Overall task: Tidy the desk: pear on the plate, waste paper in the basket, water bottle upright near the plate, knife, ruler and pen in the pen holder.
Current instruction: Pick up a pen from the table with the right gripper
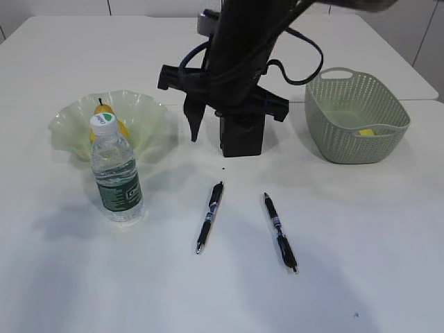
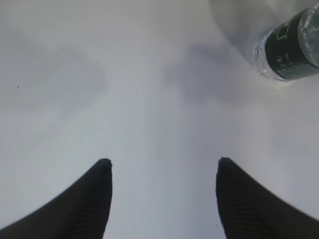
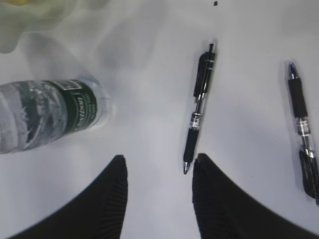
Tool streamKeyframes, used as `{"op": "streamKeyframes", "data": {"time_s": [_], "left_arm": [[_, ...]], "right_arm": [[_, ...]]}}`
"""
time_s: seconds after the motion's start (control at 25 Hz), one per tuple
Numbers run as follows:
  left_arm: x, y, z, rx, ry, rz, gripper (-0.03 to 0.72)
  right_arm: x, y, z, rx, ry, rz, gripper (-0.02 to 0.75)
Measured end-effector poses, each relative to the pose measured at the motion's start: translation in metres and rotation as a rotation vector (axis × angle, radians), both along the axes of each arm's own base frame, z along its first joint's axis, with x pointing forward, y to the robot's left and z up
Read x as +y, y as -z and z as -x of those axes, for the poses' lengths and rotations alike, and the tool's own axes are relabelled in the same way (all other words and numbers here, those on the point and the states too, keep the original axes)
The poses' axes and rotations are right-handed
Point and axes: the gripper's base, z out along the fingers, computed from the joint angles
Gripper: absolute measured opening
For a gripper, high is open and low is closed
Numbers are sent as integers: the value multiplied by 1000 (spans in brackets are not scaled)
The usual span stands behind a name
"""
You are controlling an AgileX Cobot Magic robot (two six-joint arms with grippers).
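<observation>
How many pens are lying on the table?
2. The left pen lies in front of the pen holder; the right pen lies beside it. More may be hidden inside the holder.

Desk (image 1: 361,277): smooth matt white top. Plate (image 1: 149,111): translucent pale-green glass, glossy. Water bottle (image 1: 116,173): clear plastic w/ dark green label. Basket (image 1: 333,149): matt sage plastic, perforated woven-look walls. Both pens (image 1: 209,216) (image 1: 279,230): glossy black plastic. Gripper fingers (image 3: 107,199): matt black, finely ribbed.

Bright even light, soft shadows, wrist views slightly blurred
</observation>
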Motion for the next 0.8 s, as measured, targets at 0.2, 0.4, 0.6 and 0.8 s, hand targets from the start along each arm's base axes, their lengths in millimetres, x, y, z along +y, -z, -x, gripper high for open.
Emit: {"op": "streamKeyframes", "data": {"time_s": [0.2, 0.4, 0.6, 0.8], "left_arm": [[0, -1, -1, -15, -1, 0, 460], [0, -1, -1, -15, -1, 0, 456], [0, -1, -1, -15, -1, 2, 455], [0, -1, -1, -15, 1, 1, 472]], "right_arm": [[12, 22, -11, 58, 81, 51, 325], [19, 39, -20, 88, 124, 70, 337], [24, 57, -27, 106, 131, 90, 338], [25, 77, -31, 132, 136, 123, 338]]}}
